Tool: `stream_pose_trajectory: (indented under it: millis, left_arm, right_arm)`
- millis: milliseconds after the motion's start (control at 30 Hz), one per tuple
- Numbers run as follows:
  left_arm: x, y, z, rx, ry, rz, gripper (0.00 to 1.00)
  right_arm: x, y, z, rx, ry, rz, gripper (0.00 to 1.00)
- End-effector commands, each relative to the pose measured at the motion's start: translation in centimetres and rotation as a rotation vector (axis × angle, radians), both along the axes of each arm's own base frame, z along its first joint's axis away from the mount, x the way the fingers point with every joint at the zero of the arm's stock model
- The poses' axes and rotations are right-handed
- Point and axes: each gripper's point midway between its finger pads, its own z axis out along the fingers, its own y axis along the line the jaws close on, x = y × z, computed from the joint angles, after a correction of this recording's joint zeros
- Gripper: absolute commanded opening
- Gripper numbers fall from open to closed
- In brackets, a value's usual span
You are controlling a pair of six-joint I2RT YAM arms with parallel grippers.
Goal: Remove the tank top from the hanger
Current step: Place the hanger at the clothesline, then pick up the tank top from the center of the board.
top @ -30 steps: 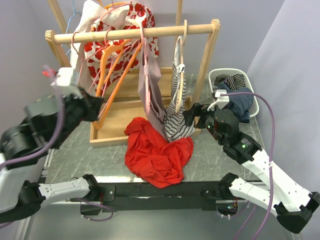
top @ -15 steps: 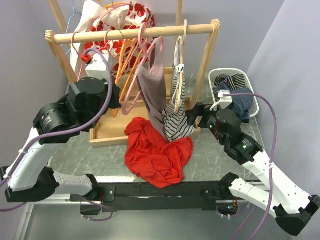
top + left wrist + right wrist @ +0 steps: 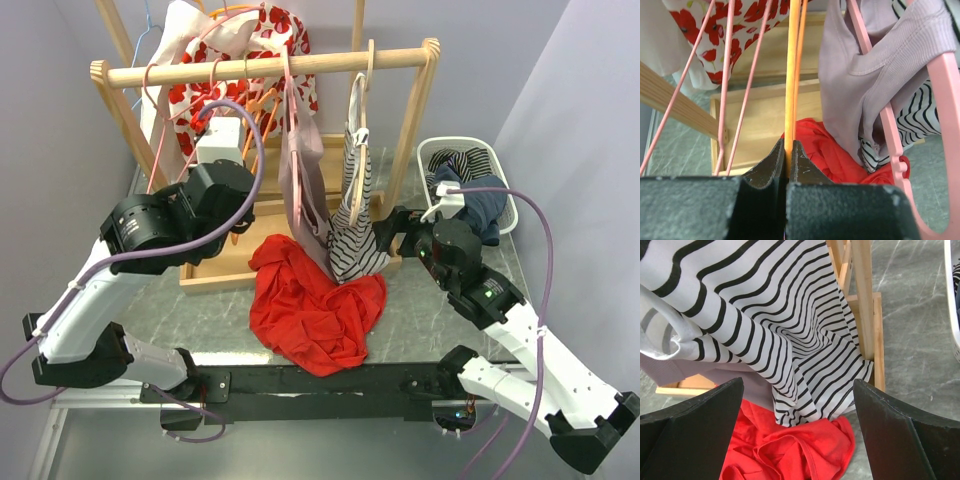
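A red tank top point(image 3: 315, 305) lies crumpled on the table in front of the rack, on no hanger; it also shows as the red tank top point(image 3: 790, 450) under my right gripper. My left gripper point(image 3: 787, 150) is shut on the thin orange hanger point(image 3: 792, 75), which is bare and stands up among the hangers at the rail point(image 3: 270, 68). Just right of it a mauve strappy top point(image 3: 865, 75) hangs on a pink hanger point(image 3: 945, 100). My right gripper point(image 3: 797, 384) stands wide open, holding nothing, close before a striped top point(image 3: 790, 315) hanging from the rail.
The wooden rack's base tray point(image 3: 230, 250) sits behind the red cloth. A floral garment point(image 3: 240, 60) and pink wire hangers point(image 3: 727, 75) crowd the rail's left half. A white basket point(image 3: 432, 150) of clothes stands at the right, beside the rack's post point(image 3: 415, 110).
My left arm has moved a little at the rack, carrying the orange hanger slightly lower among the others. The mauve top swayed and hangs straight again. The right arm has barely moved.
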Motion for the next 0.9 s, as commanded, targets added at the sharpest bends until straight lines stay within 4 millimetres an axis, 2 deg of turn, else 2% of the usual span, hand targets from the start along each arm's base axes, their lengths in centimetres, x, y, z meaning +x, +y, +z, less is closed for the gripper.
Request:
stream_pose_trajectory:
  millis: [0,133,167,267,433,467,533,600,667,733,833,867]
  left_arm:
    - [-0.2,1.1,-0.2,-0.042,-0.001,0.065,0.01]
    - [-0.6,1.0,-0.5,-0.05,0.004,0.034,0.02]
    - [-0.7,0.8,-0.5,-0.065,0.003,0.015,0.16]
    - [-1.1,0.7,-0.2,-0.096,-0.005,-0.015,0.2]
    - [-1.4,1.3,0.7,-0.117,-0.03,-0.021,0.39]
    - [-1.4,1.4,0.9,-0.119,-0.034,-0.024,0.48]
    - [-1.6,1.4,1.0,-0.124,-0.037,-0.037,0.48]
    - [-1.8,1.4,1.5,-0.142,-0.048,-0.055,0.53]
    - [-2.2,1.6,1.9,-0.163,-0.058,-0.077,0.56]
    - [-2.5,2.2,2.0,-0.176,-0.068,-0.074,0.61]
    - [-3.2,2.5,2.6,-0.204,-0.091,-0.121,0.66]
    - [-3.8,1.8,2.7,-0.198,-0.094,-0.204,0.73]
  right_arm:
    - [-0.3,-0.6,2.0,0.035,-0.063,-0.007,0.98]
    - [-0.8,-1.0,2.2,0.028,-0.062,-0.004,0.98]
    - [-0.9,-1.1,2.1,0.018,-0.056,-0.005,0.98]
    - [-1.1,-1.9,0.9,-0.025,-0.011,-0.034,0.97]
    - [-1.7,-2.0,-1.0,-0.036,0.033,-0.026,0.97]
    - [-1.7,-2.0,-1.1,-0.028,0.036,-0.028,0.97]
    - [-2.0,-1.9,-1.2,-0.015,0.038,-0.02,0.98]
    - [-2.3,-1.8,-1.7,-0.011,0.059,-0.012,0.98]
    - [-2.5,-1.8,-2.6,-0.017,0.095,-0.012,0.98]
    - [-2.9,-2.0,-4.6,-0.043,0.163,-0.024,0.98]
    - [-3.6,-1.0,-7.1,-0.05,0.24,0.029,0.98]
    - [-3.6,-0.7,-8.1,-0.053,0.277,0.036,0.99]
